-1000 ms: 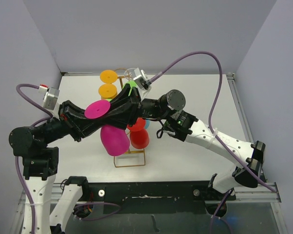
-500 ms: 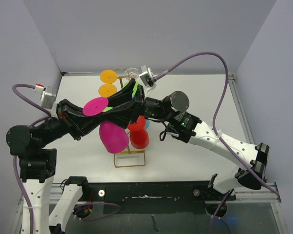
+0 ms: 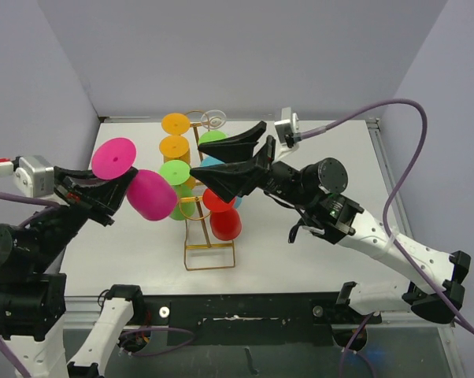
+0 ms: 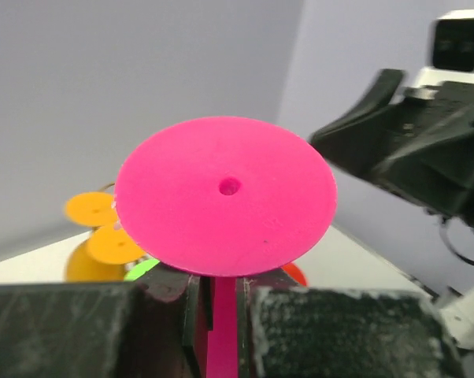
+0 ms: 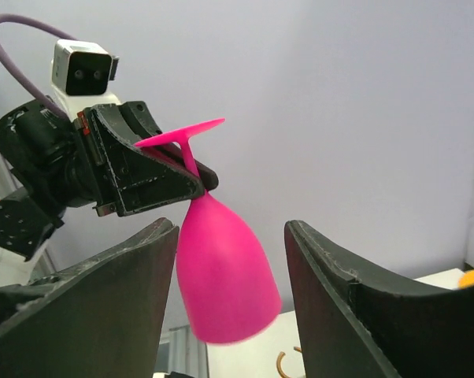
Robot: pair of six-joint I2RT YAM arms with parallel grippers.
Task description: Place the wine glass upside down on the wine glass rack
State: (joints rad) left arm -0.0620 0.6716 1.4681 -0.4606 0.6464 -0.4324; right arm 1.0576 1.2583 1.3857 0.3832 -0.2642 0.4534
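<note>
My left tool (image 4: 217, 309) is clenched on the stem of the pink wine glass (image 3: 149, 195), which hangs foot-up just left of the wine glass rack (image 3: 209, 266), apart from it. My right tool (image 3: 212, 157) is released, above the rack. I should feed the stem into a free hook slowly, keeping the bowl off the hung glasses (image 3: 225, 224).

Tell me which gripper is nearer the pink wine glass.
Left. The left gripper grips the pink wine glass by its stem; the right gripper is open, apart, near the rack.
</note>
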